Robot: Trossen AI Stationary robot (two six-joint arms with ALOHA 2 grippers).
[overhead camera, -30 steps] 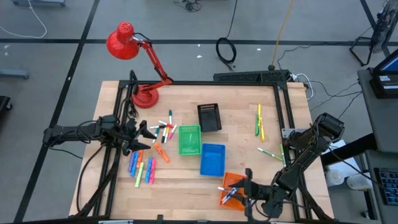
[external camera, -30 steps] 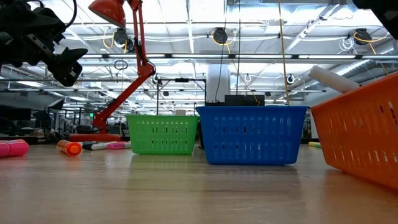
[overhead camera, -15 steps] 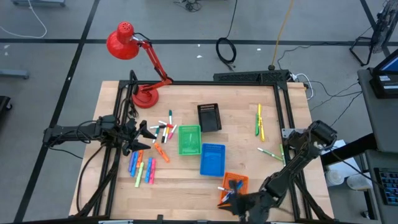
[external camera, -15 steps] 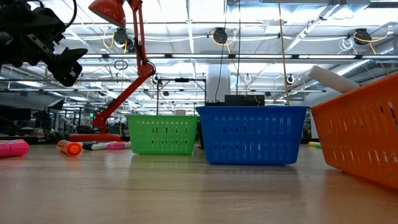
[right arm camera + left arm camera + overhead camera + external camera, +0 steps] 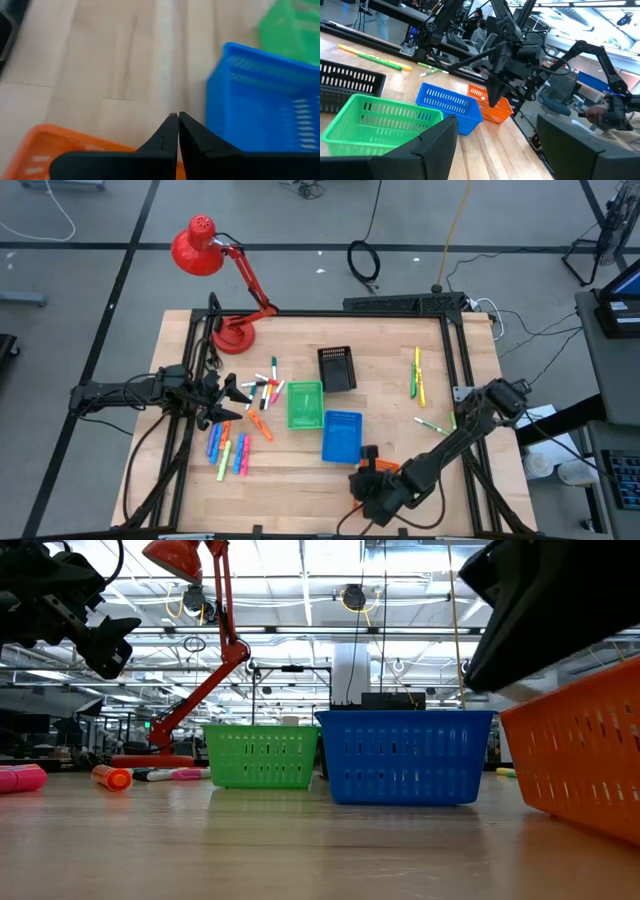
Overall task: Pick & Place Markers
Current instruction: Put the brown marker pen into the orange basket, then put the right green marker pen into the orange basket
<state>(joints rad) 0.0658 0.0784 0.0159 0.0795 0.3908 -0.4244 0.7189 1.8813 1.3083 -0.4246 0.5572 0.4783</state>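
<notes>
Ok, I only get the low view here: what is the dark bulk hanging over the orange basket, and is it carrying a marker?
Observer: That is the right arm. Its right tool is shut with nothing between the fingers, the tips over the gap between the orange basket and the blue basket.
Operator: Any markers that I miss beyond the baskets?
Observer: Yes, green and yellow markers lie on the right side of the table, apart from the rest.
Operator: And the left arm?
Observer: The left tool is open, right by the scattered markers left of the green basket.
</notes>
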